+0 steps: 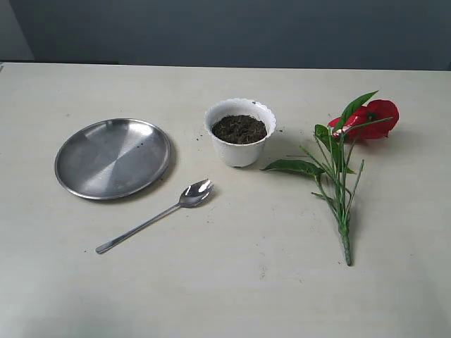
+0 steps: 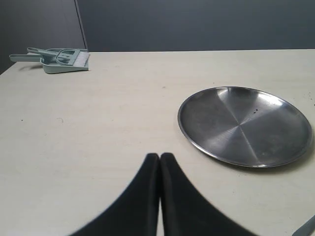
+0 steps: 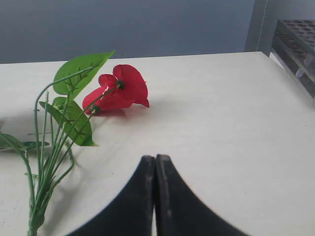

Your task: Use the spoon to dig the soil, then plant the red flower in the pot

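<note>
The white pot [image 1: 240, 143] with a scalloped rim stands mid-table, filled with dark soil [image 1: 239, 129]. In front of it to the left lies the steel spoon [image 1: 155, 215], its notched bowl toward the pot. The red flower [image 1: 372, 118] lies flat on the right, with green leaves and its stalks pointing to the front; it also shows in the right wrist view, red flower [image 3: 118, 88]. Neither gripper appears in the exterior view. My left gripper [image 2: 160, 156] is shut and empty above bare table. My right gripper [image 3: 155, 158] is shut and empty, a short way from the bloom.
A round steel plate [image 1: 113, 157] lies left of the pot, also seen as the plate [image 2: 244, 125] beside my left gripper. A pale green dustpan with brush [image 2: 59, 59] sits at a far table corner. A dark rack [image 3: 295, 44] stands past the table edge.
</note>
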You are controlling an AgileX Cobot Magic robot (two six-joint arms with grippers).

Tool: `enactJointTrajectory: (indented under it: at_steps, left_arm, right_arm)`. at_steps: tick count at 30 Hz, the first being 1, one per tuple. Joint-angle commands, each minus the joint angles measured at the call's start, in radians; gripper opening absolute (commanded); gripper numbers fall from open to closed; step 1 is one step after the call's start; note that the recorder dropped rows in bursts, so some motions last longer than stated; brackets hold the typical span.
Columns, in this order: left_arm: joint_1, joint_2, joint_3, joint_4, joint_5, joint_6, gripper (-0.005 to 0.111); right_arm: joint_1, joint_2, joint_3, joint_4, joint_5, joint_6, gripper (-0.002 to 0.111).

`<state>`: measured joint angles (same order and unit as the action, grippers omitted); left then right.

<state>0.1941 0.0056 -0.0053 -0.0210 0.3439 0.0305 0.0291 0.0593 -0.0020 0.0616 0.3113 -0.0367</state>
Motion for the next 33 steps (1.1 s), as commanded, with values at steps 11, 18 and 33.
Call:
enactJointTrajectory:
  at_steps: [11,18,33]
  left_arm:
    - [-0.007,-0.006,0.005,-0.001,-0.011,-0.001,0.000]
    - [-0.007,-0.006,0.005,-0.001,-0.011,-0.001,0.000]
    - [-0.007,-0.006,0.005,-0.223,-0.344,-0.031,0.000]
  right_arm:
    - [-0.006,-0.003,0.002,0.000,-0.007,-0.006,-0.001]
    - [-0.006,-0.003,0.002,0.000,-0.007,-0.006,-0.001]
    - [-0.006,-0.003,0.002,0.000,-0.007,-0.006,-0.001]
